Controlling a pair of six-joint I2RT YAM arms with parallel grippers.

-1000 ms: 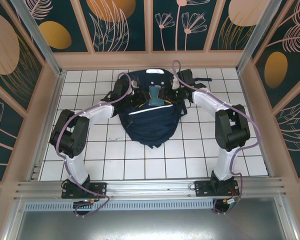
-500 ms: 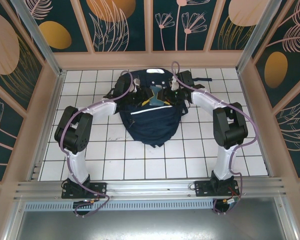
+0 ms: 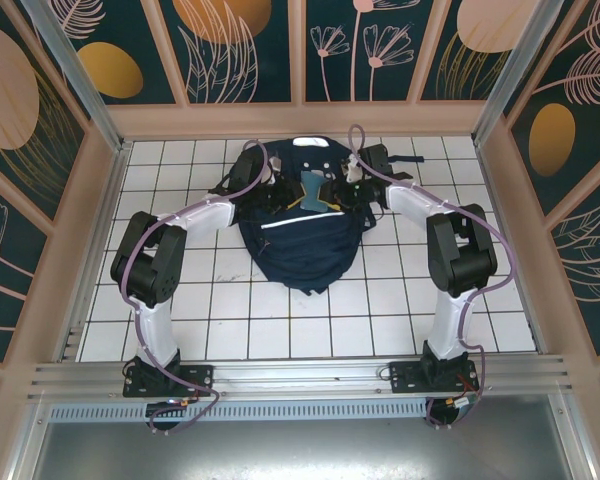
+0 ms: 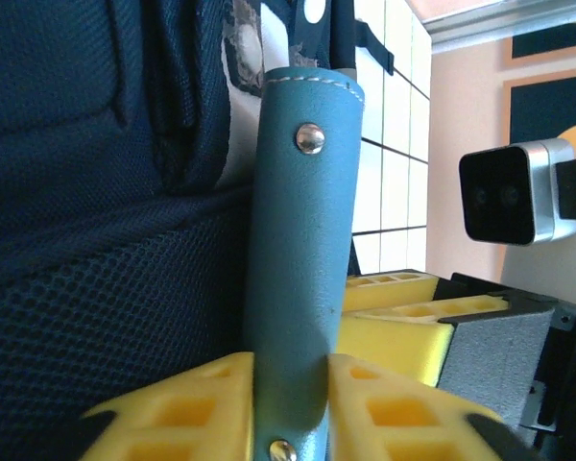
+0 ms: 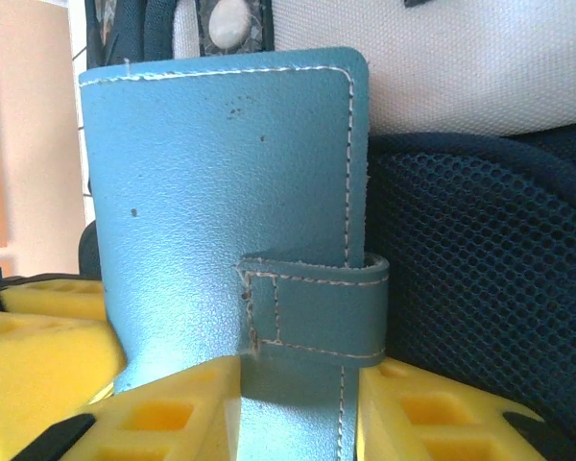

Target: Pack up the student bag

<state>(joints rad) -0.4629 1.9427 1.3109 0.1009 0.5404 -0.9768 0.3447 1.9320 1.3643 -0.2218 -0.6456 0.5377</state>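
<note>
Tiled table (image 3: 380,300): student bag (image 3: 300,250) under left pincer (image 4: 290,389), right pincer (image 5: 298,389); both pinching blue wallet (image 5: 221,192).

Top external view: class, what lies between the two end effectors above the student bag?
A blue leather case over the student bag, clear in the top external view.

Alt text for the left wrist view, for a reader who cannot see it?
A blue leather case with metal snaps stands edge-on, clamped between the yellow fingers of the left gripper. The navy mesh student bag is behind it on the left; the right gripper is at right.
</note>
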